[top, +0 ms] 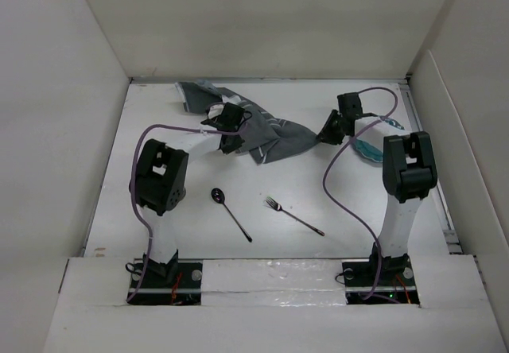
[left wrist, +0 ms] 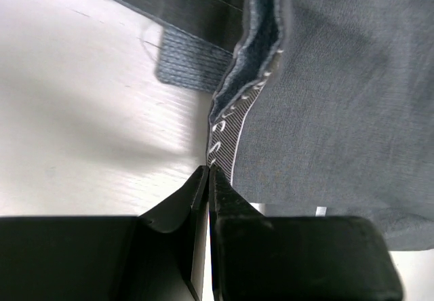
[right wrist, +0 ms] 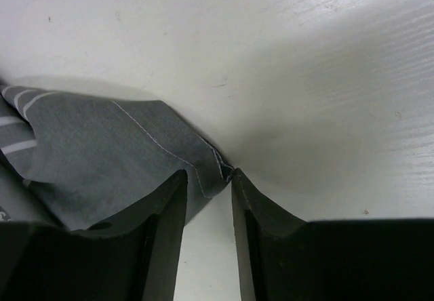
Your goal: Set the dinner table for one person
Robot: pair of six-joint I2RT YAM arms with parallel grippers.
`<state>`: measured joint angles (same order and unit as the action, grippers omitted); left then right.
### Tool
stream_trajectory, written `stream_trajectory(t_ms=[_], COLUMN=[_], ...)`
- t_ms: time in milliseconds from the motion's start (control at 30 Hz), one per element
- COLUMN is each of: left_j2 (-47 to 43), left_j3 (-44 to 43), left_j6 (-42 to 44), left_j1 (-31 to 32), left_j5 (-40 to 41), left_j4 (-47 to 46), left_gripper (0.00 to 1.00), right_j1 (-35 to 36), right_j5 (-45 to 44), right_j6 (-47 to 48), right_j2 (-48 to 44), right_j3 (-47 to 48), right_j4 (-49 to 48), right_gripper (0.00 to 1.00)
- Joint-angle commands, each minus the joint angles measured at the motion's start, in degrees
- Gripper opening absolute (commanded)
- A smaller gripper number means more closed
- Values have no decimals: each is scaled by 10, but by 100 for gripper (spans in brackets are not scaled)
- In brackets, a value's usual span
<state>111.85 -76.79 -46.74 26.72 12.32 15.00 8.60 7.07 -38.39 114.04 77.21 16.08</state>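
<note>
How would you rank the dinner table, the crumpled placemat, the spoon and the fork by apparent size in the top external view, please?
Largest to smallest:
1. dinner table
2. placemat, even crumpled
3. fork and spoon: too alike in length to rank

Top cam: we look down from above-behind the arms [top: 159,180], whole surface [top: 318,186] in frame. Both wrist cams sit very close, looking past their fingers [left wrist: 169,213] onto surface and cloth [left wrist: 339,77]. All three share the cloth.
</note>
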Motion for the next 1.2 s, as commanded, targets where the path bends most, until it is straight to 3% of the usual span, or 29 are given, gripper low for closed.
stream_trajectory(t_ms=[0, 33, 167, 200, 367, 467, 533, 833, 1033, 1167], left_j2=[-59, -61, -87, -92, -139, -186, -196, -254, -269, -248], left_j3=[16, 17, 11, 9, -25, -117, -135, -289, -317, -300], left_j6=[17, 22, 37, 40, 78, 147, 154, 152, 110, 75], left_j1=[-11, -16, -16, -16, -28, -36, -47, -142, -226, -270], left_j5=[12, 17, 38, 43, 56, 88, 86, -21, -120, -193], left_j4=[-4, -5, -3, -3, -4, -3, -1, 2, -24, -50], left_gripper=[0, 0, 0, 0, 0, 0, 0, 0, 0, 0], right_j1=[2, 2, 14, 14, 14, 26, 26, 26, 19, 0], right_j5=[-14, -11, -6, -8, -38, -111, -117, -120, -103, -82], right_j6=[-5, -5, 1, 1, 6, 47, 55, 76, 80, 84], right_j2=[7, 17, 44, 43, -22, -149, -171, -381, -385, -315], right_j3=[33, 46, 79, 77, 47, 66, 70, 130, 210, 273], right_j4=[14, 22, 53, 48, 12, 25, 24, 43, 64, 61], right_gripper=[30, 28, 1, 0, 0, 0, 0, 0, 0, 0])
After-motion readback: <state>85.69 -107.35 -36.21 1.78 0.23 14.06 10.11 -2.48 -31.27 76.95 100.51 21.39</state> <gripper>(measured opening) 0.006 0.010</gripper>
